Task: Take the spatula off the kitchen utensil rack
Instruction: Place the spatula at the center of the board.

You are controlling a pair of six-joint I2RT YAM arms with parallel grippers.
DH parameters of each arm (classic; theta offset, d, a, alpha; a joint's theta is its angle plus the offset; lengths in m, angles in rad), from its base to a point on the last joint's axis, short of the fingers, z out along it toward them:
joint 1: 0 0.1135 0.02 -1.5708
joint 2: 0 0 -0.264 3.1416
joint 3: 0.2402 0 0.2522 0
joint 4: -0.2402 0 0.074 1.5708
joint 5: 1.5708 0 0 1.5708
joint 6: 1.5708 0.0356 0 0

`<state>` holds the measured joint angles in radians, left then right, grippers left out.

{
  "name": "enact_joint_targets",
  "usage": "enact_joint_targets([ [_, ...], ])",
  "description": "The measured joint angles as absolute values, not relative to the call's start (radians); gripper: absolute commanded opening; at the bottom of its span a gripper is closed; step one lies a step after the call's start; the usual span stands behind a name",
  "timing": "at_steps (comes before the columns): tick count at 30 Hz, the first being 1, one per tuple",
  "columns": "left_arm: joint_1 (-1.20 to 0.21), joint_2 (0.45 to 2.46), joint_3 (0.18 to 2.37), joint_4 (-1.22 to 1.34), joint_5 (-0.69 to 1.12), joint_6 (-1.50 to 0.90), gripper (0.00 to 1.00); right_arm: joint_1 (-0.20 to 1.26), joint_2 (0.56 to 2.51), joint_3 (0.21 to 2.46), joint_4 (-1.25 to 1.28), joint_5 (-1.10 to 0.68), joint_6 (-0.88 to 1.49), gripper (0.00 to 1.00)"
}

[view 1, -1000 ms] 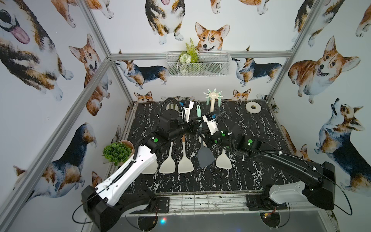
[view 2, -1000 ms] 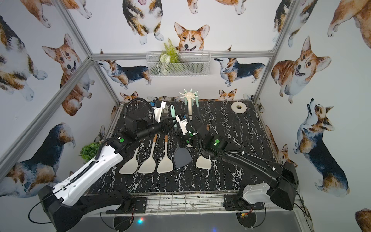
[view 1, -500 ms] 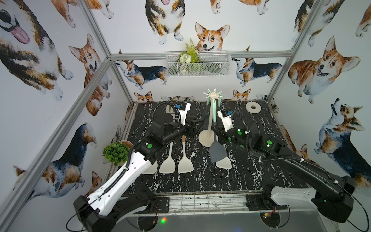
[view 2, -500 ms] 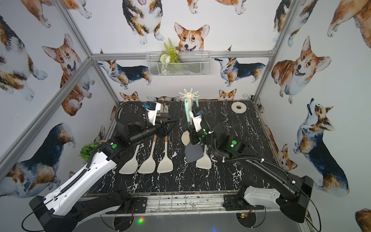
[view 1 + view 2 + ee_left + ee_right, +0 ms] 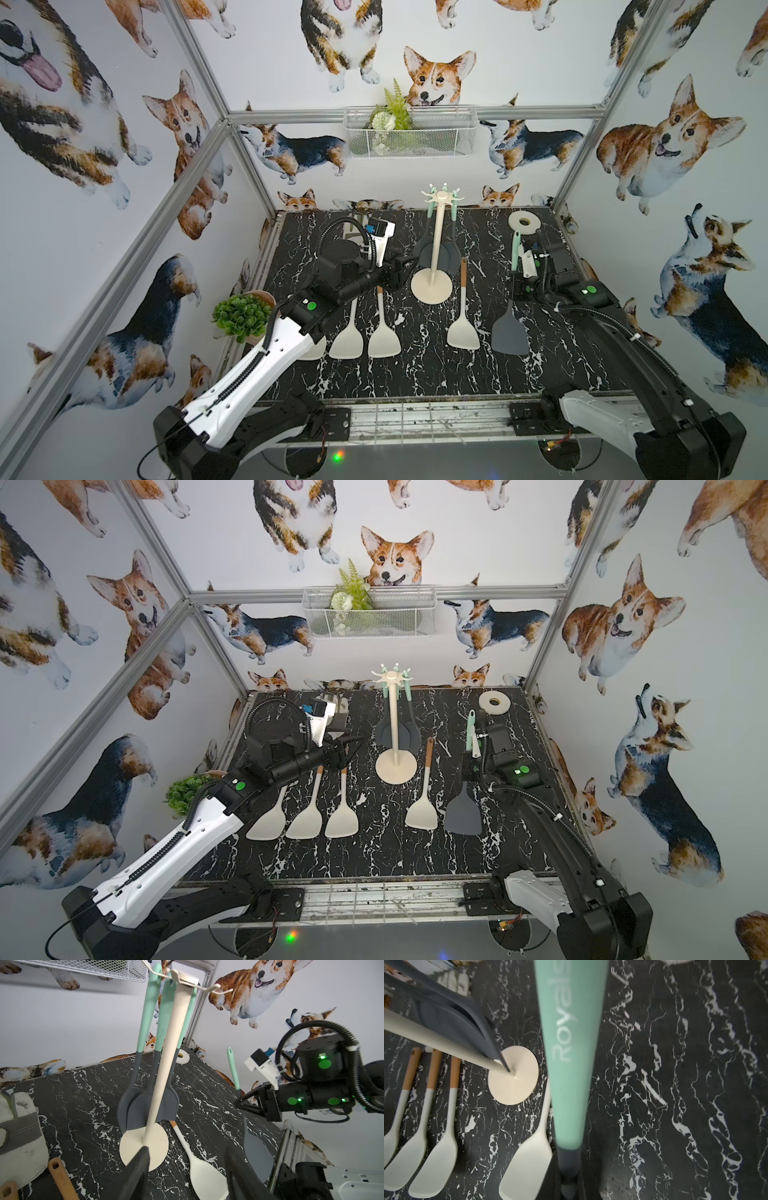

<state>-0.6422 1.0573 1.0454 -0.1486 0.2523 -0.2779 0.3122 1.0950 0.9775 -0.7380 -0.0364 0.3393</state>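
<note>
The spatula (image 5: pixel 510 336), mint-handled with a dark grey blade, is off the kitchen utensil rack (image 5: pixel 437 243) and well to its right, hanging upright with the handle up and the blade down over the black marble table (image 5: pixel 436 382); whether the blade's edge touches the table cannot be told. The right gripper (image 5: pixel 241 1103) is clamped tight on the spatula's dark neck just below the mint grip; its wrist view looks straight down the handle (image 5: pixel 571 1053), with the rack's round base (image 5: pixel 517 1080) off to one side.

The rack stands upright near the middle of the table in both top views; other mint-handled spatulas (image 5: pixel 149 1022) hang from its crown of hooks, their grey blades (image 5: pixel 133 1109) bunched around the pole just above the base.

The left gripper (image 5: pixel 187 1148) hovers beside the rack's base with its jaws apart and nothing between them; its black fingers (image 5: pixel 139 1167) frame a cream spatula's blade in the wrist view.

A cream spatula with a wooden handle (image 5: pixel 462 328) lies flat between the rack and the held spatula; three more cream ones (image 5: pixel 384 340) lie in a row to the rack's left, partly under the left arm. A tape roll (image 5: pixel 524 223) sits at the back right; a potted plant (image 5: pixel 241 318) sits at the table's left edge.
</note>
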Motion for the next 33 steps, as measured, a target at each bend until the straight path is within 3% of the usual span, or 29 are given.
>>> enact_joint_targets([
  [11, -0.633, 1.027, 1.007, -0.172, 0.237, -0.248, 0.62, 0.307, 1.374, 0.973, -0.736, -0.070, 0.338, 0.00],
  [33, -0.622, 1.051, 1.005, -0.181, 0.229, -0.227, 0.62, 0.300, 1.695, 1.044, -0.614, -0.051, 0.334, 0.00],
])
